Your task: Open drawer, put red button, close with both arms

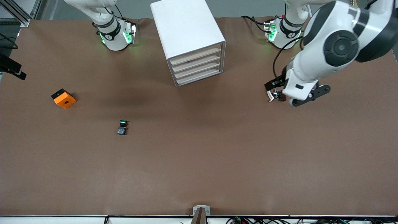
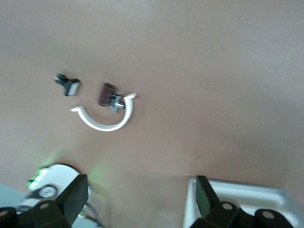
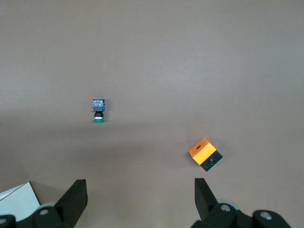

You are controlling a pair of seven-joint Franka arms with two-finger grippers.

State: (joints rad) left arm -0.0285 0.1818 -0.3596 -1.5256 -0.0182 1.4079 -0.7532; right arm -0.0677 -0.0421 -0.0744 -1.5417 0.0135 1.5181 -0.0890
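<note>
Nothing of the task looks done yet: the white cabinet (image 1: 186, 34) stands at the middle of the table (image 1: 217, 161), close to the robot bases, and all four of its drawers are shut. I judge that this is the very beginning, before the opening of a drawer.

The left gripper (image 2: 140, 180) hangs over the table toward the left arm's end. Its fingers are spread wide and hold nothing. Under it lies the red button (image 2: 108, 96), on its side, at one end of a white half ring (image 2: 105, 124) and, as it seems, touching it. A small black and white part (image 2: 68, 84) lies just beside.

The right gripper (image 3: 140, 181) is also wide open and empty. It hovers over the right arm's end of the table, above the green button (image 3: 98, 110) and an orange box (image 3: 205, 153).

The next move probably calls for one gripper to go to a drawer front and pull it out. No handle shows on the fronts, so the grip there needs care.
</note>
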